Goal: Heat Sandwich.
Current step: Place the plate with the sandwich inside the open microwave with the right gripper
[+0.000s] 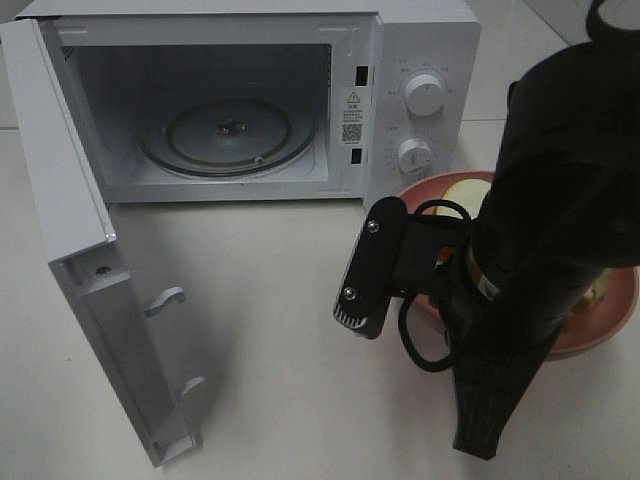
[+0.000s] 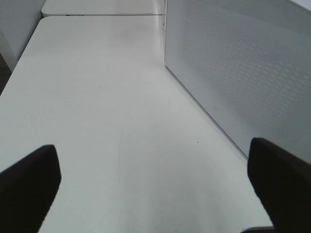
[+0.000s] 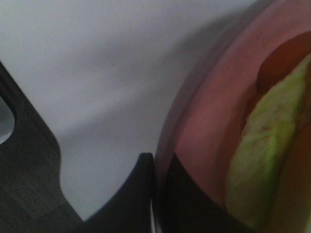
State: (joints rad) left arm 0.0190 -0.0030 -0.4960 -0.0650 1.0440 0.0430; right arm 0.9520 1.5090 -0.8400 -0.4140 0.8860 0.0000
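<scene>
Sandwich (image 3: 265, 160) on pink plate (image 1: 600, 335), 4 o'clock of open microwave (image 1: 420, 60). Soft, loose: lift by the plate rim. Right gripper (image 3: 158, 194) pinches that rim; left gripper (image 2: 155, 179) gapes empty.

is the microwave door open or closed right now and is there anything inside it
Open. The microwave door is swung wide to the left, exposing the cavity. Inside, only the bare glass turntable shows; the sandwich is on the pink plate outside.

The white microwave (image 1: 250, 95) at the top of the high view has a small sticker (image 1: 351, 113) on its front frame, with a warning triangle and a square code. Its words are too tiny to read. Small marks ring the two knobs (image 1: 424, 93), also too tiny to read.
</scene>
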